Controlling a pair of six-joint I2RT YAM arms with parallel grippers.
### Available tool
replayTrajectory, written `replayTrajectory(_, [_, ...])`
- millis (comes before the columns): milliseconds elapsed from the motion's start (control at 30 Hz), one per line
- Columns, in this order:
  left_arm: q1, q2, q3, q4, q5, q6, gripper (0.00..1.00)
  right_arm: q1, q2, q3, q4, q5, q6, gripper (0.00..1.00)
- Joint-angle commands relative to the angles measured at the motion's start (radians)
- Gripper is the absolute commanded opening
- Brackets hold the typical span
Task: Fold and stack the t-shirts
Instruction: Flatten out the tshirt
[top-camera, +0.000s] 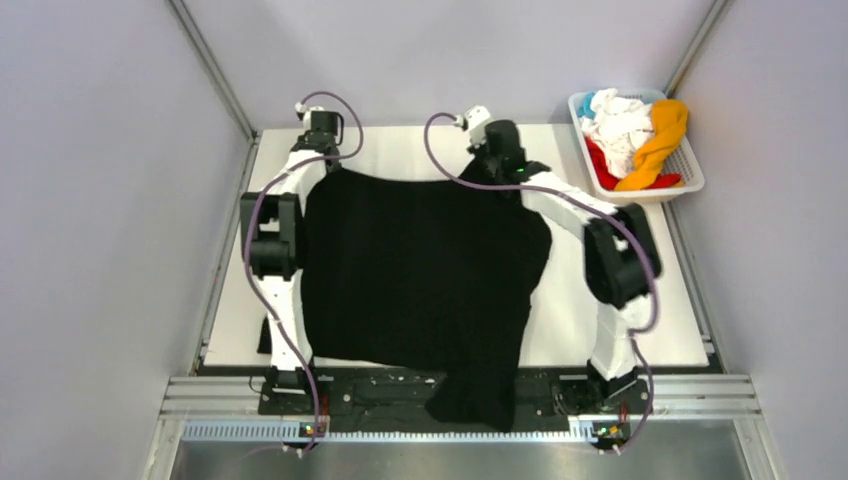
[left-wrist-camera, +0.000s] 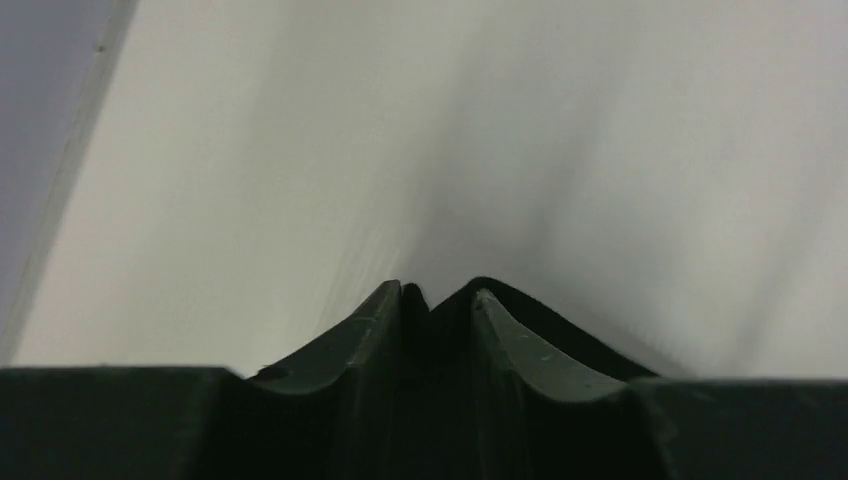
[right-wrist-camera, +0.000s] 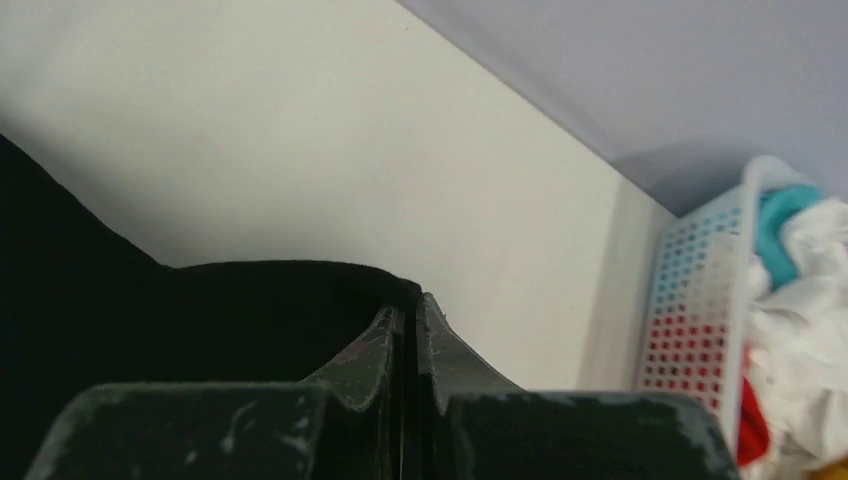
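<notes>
In the top view, the jaws of the left gripper (top-camera: 322, 158) and of the right gripper (top-camera: 500, 162) are seen at the far side of the bench (top-camera: 575, 320). Each is at one far corner of the black t-shirt (top-camera: 420, 270). How far they are closed cannot be told from this height. The black t-shirt is spread wide between the two arms and covers the middle of the bench. Its near part hangs over the near edge, onto the rail (top-camera: 700, 385) where the bases are fixed.

A white basket (top-camera: 688, 165) is placed at the far right corner of the bench. It is filled with crumpled shirts. A white t-shirt (top-camera: 622, 125) is in the middle and an orange-yellow t-shirt (top-camera: 662, 138) lies on its right. A red t-shirt (top-camera: 603, 168) is at the near side and a light blue t-shirt (top-camera: 590, 102) at the far end.

In the left wrist view, the gap hidden from above is shown. The jaws are partly open and black cloth is between them. Beyond them the pale bench surface and a strip of the wall are seen.

In the right wrist view, the jaws are pressed together with almost no gap. A fold of the black t-shirt is held at their tips and falls away to the left. On the right, the basket wall with its small square holes is shown from the side. Light blue and white cloth is heaped above it, and red is seen through the holes.
</notes>
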Motion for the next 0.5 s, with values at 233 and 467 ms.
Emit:
replayTrajectory(233, [0.025, 0.131, 0.281, -0.051, 0.006, -0.088, 0.99, -0.007, 0.481, 0.58, -0.097, 0.026, 0.227, 0.65])
replayTrajectory(467, [0.024, -0.09, 0.109, -0.103, 0.136, -0.117, 0.99, -0.009, 0.128, 0.269, -0.11, 0.017, 0.408, 0.99])
